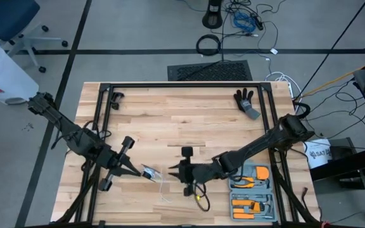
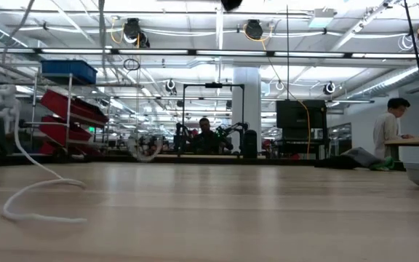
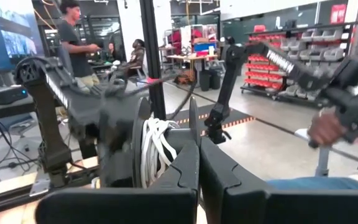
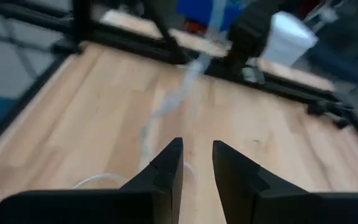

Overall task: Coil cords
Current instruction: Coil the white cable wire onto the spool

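A small black reel (image 3: 138,146) with white cord (image 3: 157,149) wound on it is held above the table's near middle by my shut left gripper (image 1: 141,170). From the reel (image 1: 149,172) the thin white cord (image 1: 163,189) drops to the wood. Its loose end lies there in a slack loop (image 2: 38,200). My right gripper (image 1: 172,170) is just right of the reel, pointing toward it and tipped slightly down. In its wrist view that gripper (image 4: 197,152) is open with nothing between the fingers, and the cord (image 4: 166,102) lies ahead on the table. My left gripper pinches the rim of one of the reel's black discs (image 3: 193,127) between its two fingers, which come in level from the table's left side. The reel stands on edge, lifted clear of the table. The unwound cord hangs slack below it, with its end on the wood.
An open case of orange-handled tools (image 1: 252,190) lies at the near right. A black glove (image 1: 246,101) lies at the far right. A black frame (image 1: 182,85) runs round the table's edges. People stand in the room beyond.
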Controlling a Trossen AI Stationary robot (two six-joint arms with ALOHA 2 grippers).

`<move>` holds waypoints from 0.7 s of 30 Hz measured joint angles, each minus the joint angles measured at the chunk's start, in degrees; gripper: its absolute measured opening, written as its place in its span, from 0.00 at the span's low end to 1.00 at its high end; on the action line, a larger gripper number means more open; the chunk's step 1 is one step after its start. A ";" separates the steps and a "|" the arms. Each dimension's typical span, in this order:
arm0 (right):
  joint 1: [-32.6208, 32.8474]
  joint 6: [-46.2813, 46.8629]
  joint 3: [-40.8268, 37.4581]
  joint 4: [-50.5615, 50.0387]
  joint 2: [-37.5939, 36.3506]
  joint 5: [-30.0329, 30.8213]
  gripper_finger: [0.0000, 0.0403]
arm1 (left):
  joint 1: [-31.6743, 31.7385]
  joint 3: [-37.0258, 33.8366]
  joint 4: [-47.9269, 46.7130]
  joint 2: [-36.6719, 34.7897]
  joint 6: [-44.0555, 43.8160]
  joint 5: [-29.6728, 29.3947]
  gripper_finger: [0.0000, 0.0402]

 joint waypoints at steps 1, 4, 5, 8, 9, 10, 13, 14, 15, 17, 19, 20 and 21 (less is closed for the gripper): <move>-0.37 -0.25 -2.39 5.05 0.01 0.24 0.18 | 0.00 0.00 0.01 -0.26 -0.37 0.02 0.00; -1.04 -0.30 -8.91 20.36 0.01 0.21 0.18 | 0.00 0.00 -0.01 -1.15 -0.62 0.02 0.00; -0.91 -1.01 -10.51 24.88 0.01 0.09 0.18 | 0.02 0.00 0.01 -1.40 -0.56 0.02 0.00; -0.03 -3.86 -13.01 34.68 -0.03 -2.13 0.18 | 0.02 0.00 0.34 -1.78 -0.45 0.02 0.00; 0.15 -4.86 -13.17 35.80 -0.06 -4.23 0.18 | 0.02 0.00 0.74 -1.78 -0.36 -0.03 0.00; 0.32 -5.68 -13.17 36.20 -0.04 -6.78 0.18 | 0.02 0.00 1.23 -1.78 -0.15 -0.24 0.00; 0.44 -6.09 -12.51 36.52 0.68 -12.27 0.18 | 0.02 0.00 2.32 -1.78 1.45 -1.26 0.00; 0.40 -5.99 -12.12 36.54 1.11 -12.87 0.18 | 0.04 0.00 2.37 -1.78 2.04 -1.44 0.00; 0.36 -5.68 -11.58 36.72 1.67 -13.59 0.18 | 0.02 0.00 2.59 -1.78 2.37 -1.57 0.00; 0.35 -4.97 -10.18 37.24 3.41 -13.83 0.18 | 0.02 0.00 2.89 -1.76 2.39 -2.37 0.00; 0.36 -4.93 -8.06 37.43 5.58 -13.88 0.18 | 0.02 0.00 3.09 -1.76 2.45 -3.55 0.00; 0.36 -4.89 -6.36 37.47 6.98 -13.89 0.19 | 0.02 0.00 3.08 -1.76 2.51 -4.29 0.00; 0.36 -4.91 -4.68 37.48 8.31 -13.87 0.19 | 0.02 0.00 3.06 -1.76 2.60 -4.90 0.00</move>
